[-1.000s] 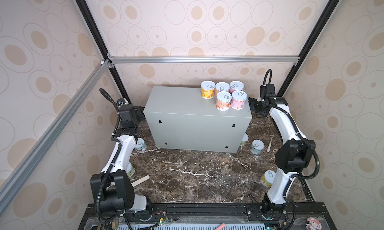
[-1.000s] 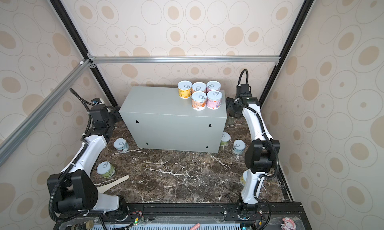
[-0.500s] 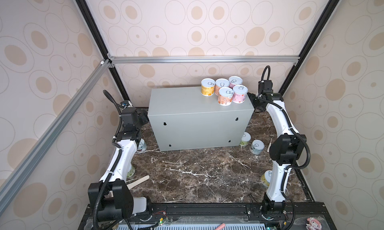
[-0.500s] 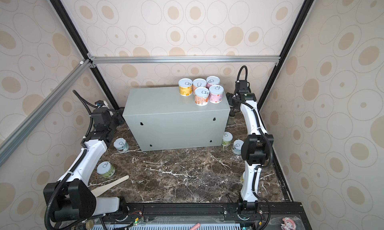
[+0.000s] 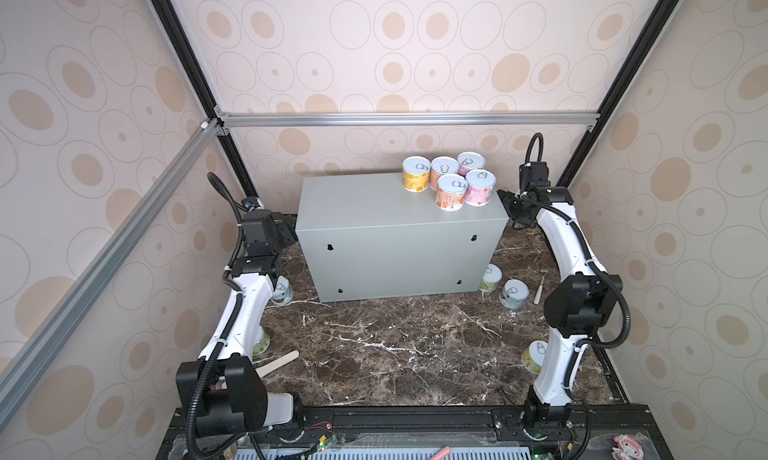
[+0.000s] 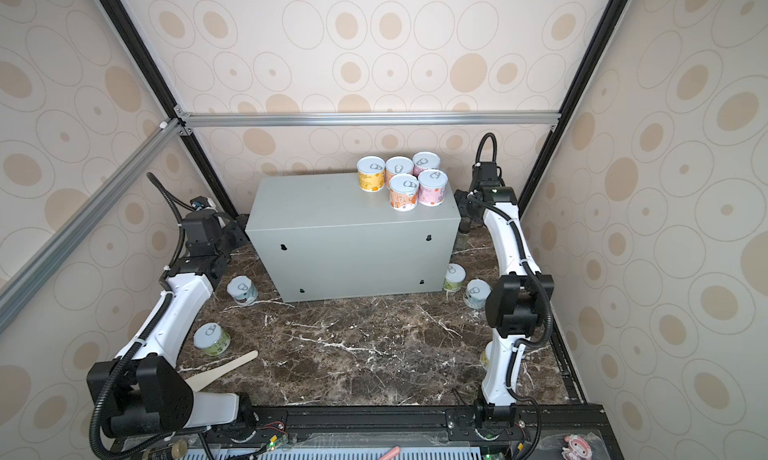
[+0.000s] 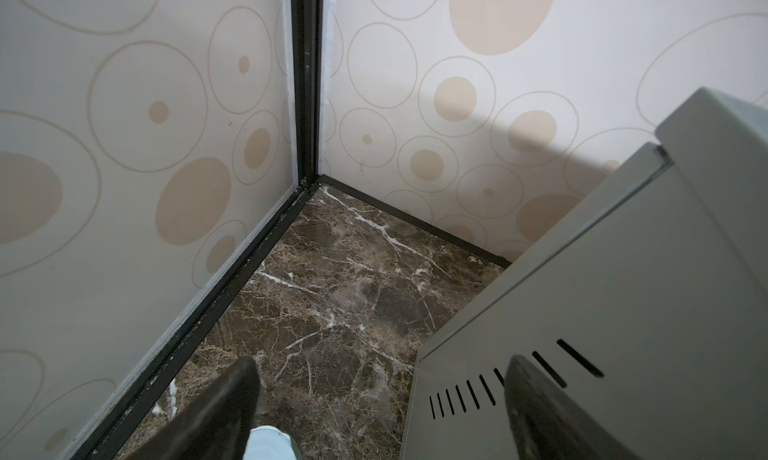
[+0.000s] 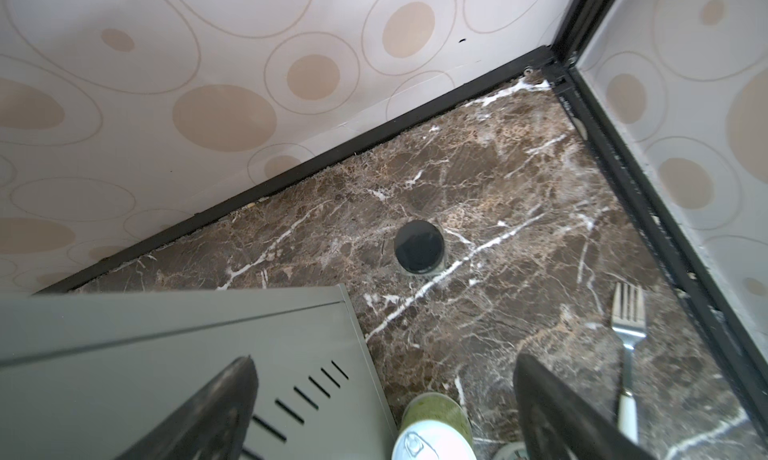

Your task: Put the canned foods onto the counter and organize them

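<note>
Left gripper (image 7: 382, 362): jaws spread wide, nothing clamped. One finger (image 7: 552, 416) sits over the slotted end panel of the counter (image 5: 395, 245) and the other over bare marble, so it straddles the box's left end edge. Can't tell whether it touches the panel.

Right gripper (image 8: 384, 359): same at the opposite end. Jaws are wide and empty, one finger (image 8: 208, 412) over the vent slots, the other over the floor.

Counter stands on the marble surface (image 5: 395, 345), toward the back wall (image 5: 353, 146), keyhole face to the front.

Cluster of five cans (image 5: 451, 191) on its top, far right corner. Three in the back row (yellow, orange, pink), two in front (orange, pink). All upright, tabs up, packed tight together.

On the marble, right side:
- green can (image 5: 490, 278) right at the box's front right corner
- pale teal can (image 5: 514, 293) just beside it
- yellow can (image 5: 532, 356) half hidden behind the right arm (image 5: 561, 237)

On the marble, left side:
- second teal can (image 6: 242, 289) near the front left corner
- second green can (image 6: 212, 339) further forward, beside the left arm (image 6: 166, 325)

Other items:
- fork (image 8: 629, 325) along the right side
- dark-lidded jar (image 8: 419, 246) behind the counter's right end
- wooden spatula (image 6: 224, 372) by the left arm's base
</note>
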Available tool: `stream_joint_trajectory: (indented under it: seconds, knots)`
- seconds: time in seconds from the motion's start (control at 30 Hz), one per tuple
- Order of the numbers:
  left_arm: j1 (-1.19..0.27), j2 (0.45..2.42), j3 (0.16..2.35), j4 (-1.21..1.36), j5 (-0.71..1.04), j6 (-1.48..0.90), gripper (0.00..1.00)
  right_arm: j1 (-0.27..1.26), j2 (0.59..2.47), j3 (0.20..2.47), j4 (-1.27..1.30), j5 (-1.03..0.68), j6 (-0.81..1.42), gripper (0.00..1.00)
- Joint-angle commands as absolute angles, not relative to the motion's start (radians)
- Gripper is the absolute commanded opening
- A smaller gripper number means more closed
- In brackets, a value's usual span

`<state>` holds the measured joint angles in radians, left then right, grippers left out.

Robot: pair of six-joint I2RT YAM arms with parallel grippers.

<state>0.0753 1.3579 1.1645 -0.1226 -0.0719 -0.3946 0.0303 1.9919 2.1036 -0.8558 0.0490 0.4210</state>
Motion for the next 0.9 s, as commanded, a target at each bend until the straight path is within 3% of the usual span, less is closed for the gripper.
stream_joint_trajectory:
  seconds: [0.0,0.3,0.87]
  knots:
    - [-0.08,1.333,1.225,-0.074,0.213,-0.426,0.98,0.166,1.889,2.058,-0.907,-0.202,0.404,0.99]
    - [-0.06,1.238,1.164,-0.117,0.169,-0.427,0.99,0.133,1.696,1.856,-0.891,-0.153,0.416,0.99]
    - [-0.055,0.978,0.902,-0.214,0.094,-0.457,0.99,0.077,1.185,1.217,-0.829,-0.008,0.492,0.99]
